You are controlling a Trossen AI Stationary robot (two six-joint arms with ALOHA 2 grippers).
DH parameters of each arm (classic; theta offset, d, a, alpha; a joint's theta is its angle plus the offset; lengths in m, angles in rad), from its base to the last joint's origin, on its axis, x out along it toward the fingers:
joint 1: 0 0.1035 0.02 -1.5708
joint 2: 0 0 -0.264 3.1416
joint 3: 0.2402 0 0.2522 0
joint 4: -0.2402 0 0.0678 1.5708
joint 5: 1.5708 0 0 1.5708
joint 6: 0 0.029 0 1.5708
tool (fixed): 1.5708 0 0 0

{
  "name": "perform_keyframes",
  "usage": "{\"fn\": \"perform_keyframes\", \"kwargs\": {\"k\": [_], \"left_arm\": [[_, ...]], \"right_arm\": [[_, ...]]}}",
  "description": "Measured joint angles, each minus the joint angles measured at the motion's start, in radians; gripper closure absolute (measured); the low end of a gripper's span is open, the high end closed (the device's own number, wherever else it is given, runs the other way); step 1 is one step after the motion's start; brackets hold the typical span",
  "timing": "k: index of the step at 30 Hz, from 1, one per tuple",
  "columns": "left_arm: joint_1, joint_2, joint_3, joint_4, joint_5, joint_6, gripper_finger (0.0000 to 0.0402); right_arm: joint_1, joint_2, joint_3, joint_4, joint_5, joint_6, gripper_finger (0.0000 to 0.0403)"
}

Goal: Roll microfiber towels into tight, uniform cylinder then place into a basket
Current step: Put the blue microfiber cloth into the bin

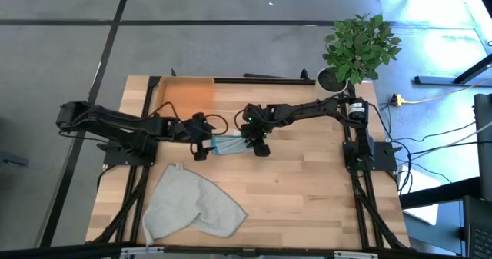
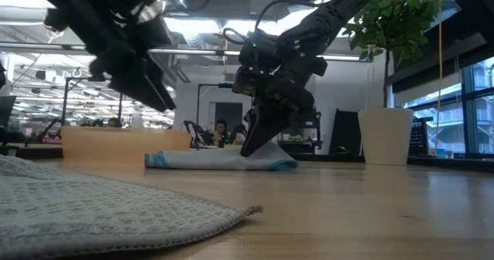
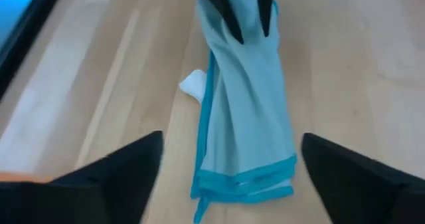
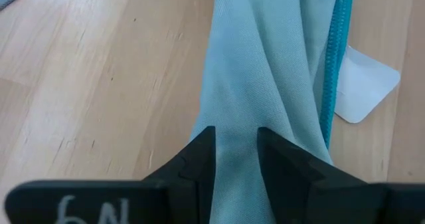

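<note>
Right gripper (image 4: pixel 236 159) pinching folded teal towel (image 1: pixel 228 145) end; left gripper (image 3: pixel 229 177) spread wide above it

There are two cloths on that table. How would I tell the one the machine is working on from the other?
Start at the orange basket at the far side of the wooden table. Just in front of it, between the two arms, lies the teal towel, bunched into a narrow strip; the right end effector pinches one end. Unlike the larger grey-green towel lying loose at the near edge, it has bright blue edging.
</note>
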Motion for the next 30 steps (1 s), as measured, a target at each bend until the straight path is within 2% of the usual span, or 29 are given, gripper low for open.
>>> {"fn": "perform_keyframes", "kwargs": {"k": [3,7,12,22,30], "left_arm": [[0.032,0.058,0.0,0.065,0.03,0.015,0.0008],[0.058,0.14,0.0,0.182,0.097,0.059,0.0012],[0.077,0.247,0.003,0.313,0.125,0.079,0.0004],[0.081,0.481,0.149,0.264,0.125,0.133,0.0002],[0.083,0.556,0.185,0.247,0.123,0.097,0.0002]], "right_arm": [[0.0,0.0,0.0,0.0,0.0,0.0,0.029],[0.0,0.0,0.0,0.0,0.0,0.0,0.029],[0.0,0.0,0.0,0.0,0.0,0.0,0.029],[0.0,0.0,0.0,0.001,0.0,0.0,0.029],[0.0,0.0,0.0,0.008,0.0,0.0,0.029]]}}
